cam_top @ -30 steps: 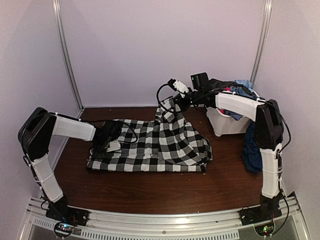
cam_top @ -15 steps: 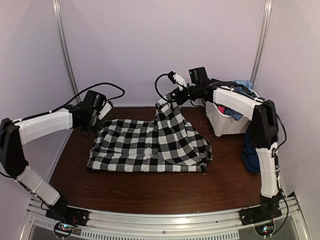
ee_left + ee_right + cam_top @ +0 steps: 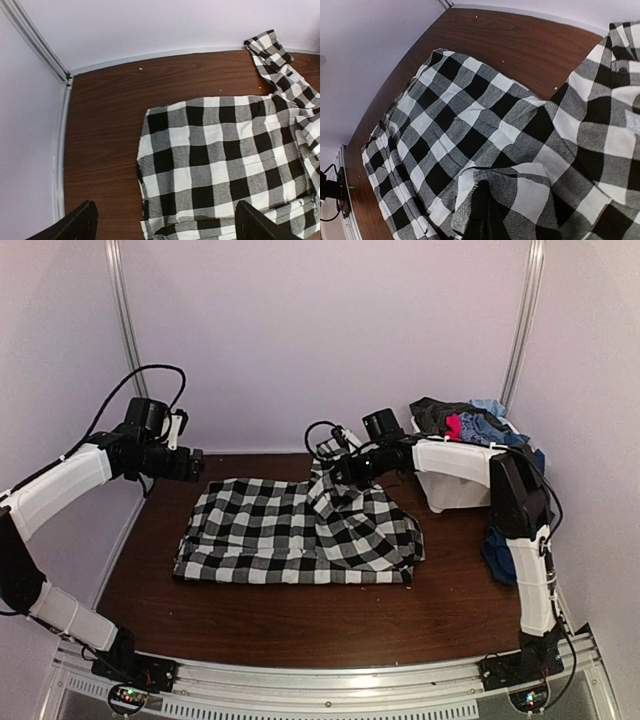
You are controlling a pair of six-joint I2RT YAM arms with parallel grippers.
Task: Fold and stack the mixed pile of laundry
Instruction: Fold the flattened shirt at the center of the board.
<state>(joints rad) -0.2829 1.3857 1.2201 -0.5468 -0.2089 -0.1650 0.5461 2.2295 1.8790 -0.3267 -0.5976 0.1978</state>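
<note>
Swinging up and back off the cloth, the left arm now hangs over the table's [image 3: 300, 625] left rear corner. Its left gripper [image 3: 195, 464] was clenched a second ago and now stands released, holding nothing. The right gripper [image 3: 335, 477] has come down from its higher lift to just above the cloth.

Counted from left to right, there are two arms, each with one gripper. One checked shirt [image 3: 290, 535] lies spread on the table's middle. One white bin [image 3: 450, 492] stands at the right rear, and one heap of garments [image 3: 465, 423] fills it, dark grey, red-pink and light blue. One navy piece [image 3: 503, 545] hangs down the bin's near side, beside the right arm.

Only the overhead view shows the bin, the heap and the navy piece. The left wrist view shows both fingers [image 3: 80, 222] at the bottom corners, wide apart, with the shirt's left edge lying flat between them. It also shows a checked sleeve [image 3: 270, 52] running off toward the rear wall, which the right arm partly hides from above. The right wrist view alone shows the grip. There the dark fingers [image 3: 481, 212] are pressed together on a raised fold of the shirt, and the rest of the cloth lies flat beyond.
</note>
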